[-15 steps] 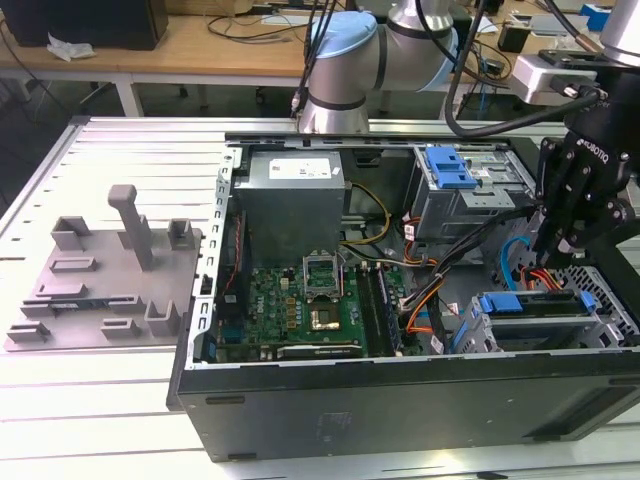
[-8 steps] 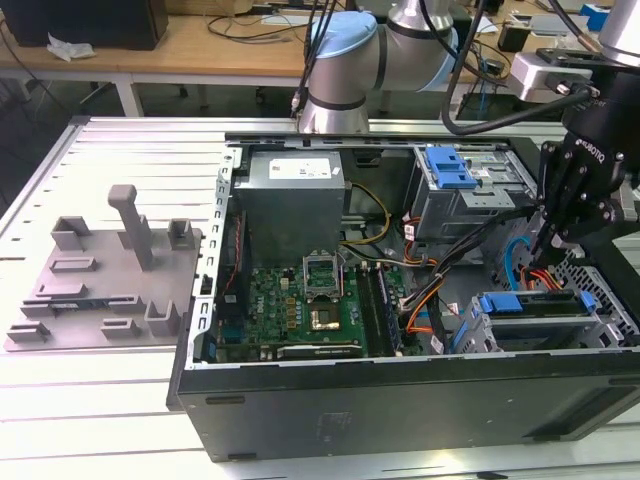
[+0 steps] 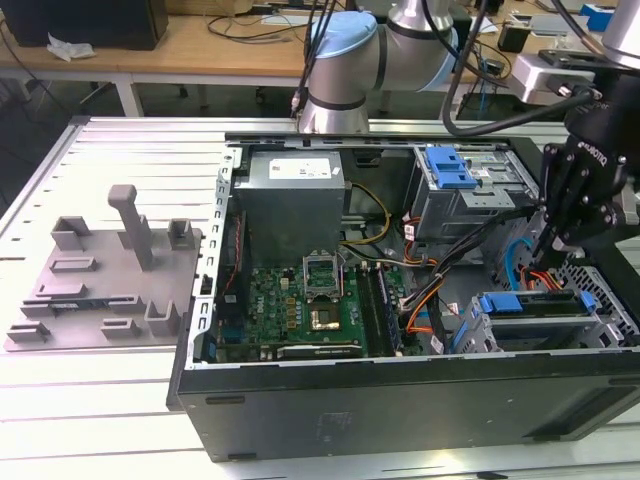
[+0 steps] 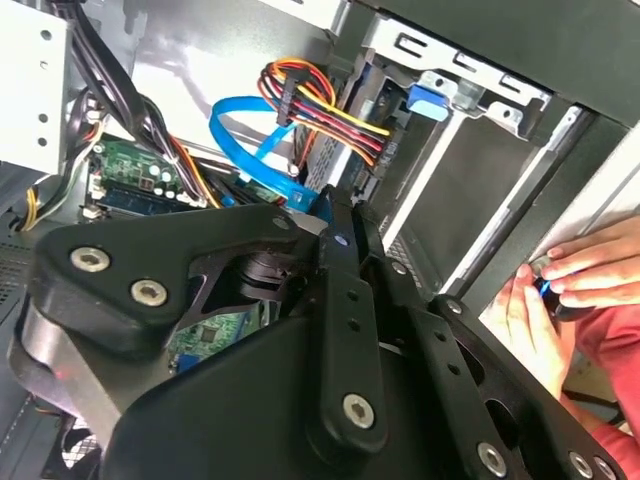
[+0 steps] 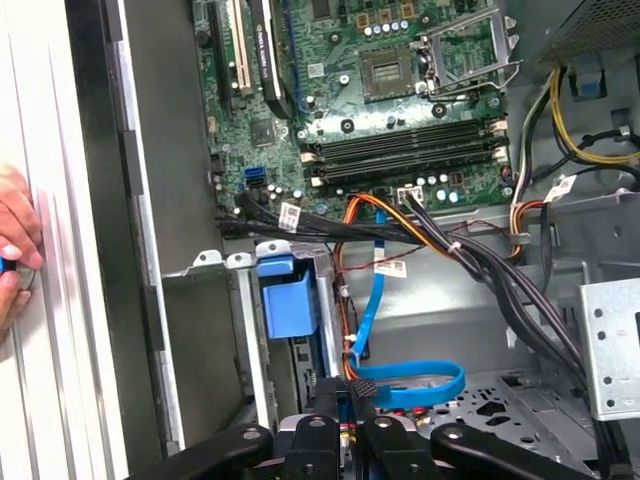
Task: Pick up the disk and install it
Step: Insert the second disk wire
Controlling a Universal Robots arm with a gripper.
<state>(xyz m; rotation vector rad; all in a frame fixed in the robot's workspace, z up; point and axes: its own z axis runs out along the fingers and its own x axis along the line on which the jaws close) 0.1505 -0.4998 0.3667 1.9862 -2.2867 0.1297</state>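
The jaws are seen nearly closed, most likely with something thin held between them; the gripper [image 3: 553, 243] is hung fingertips-down inside the open computer case [image 3: 400, 405], at the exterior view's right, above a tangle of orange and black cables [image 3: 452, 290]. In both wrist views the black fingers [image 5: 352, 392] are shown nearly closed, just beside a looped blue flat cable [image 5: 420, 384]; the same cable [image 4: 250, 140] is seen beyond the gripper [image 4: 338, 215] in the second wrist view.

The disk [image 3: 535, 306] is found seated flat in the lower drive bay near the case's front corner, at the exterior view's right, with its blue rails along its edges; it is apart from the gripper and lies below it. The blue latch piece [image 3: 449, 166] is set on the grey metal bay farther back; the motherboard [image 3: 290, 300] is laid out towards the exterior view's left.

A person's hand [image 4: 560, 290] is rested on the table just outside the case wall, and is also caught in the first wrist view [image 5: 14, 240]; a grey fixture plate [image 3: 100, 275] is placed well apart on the table.
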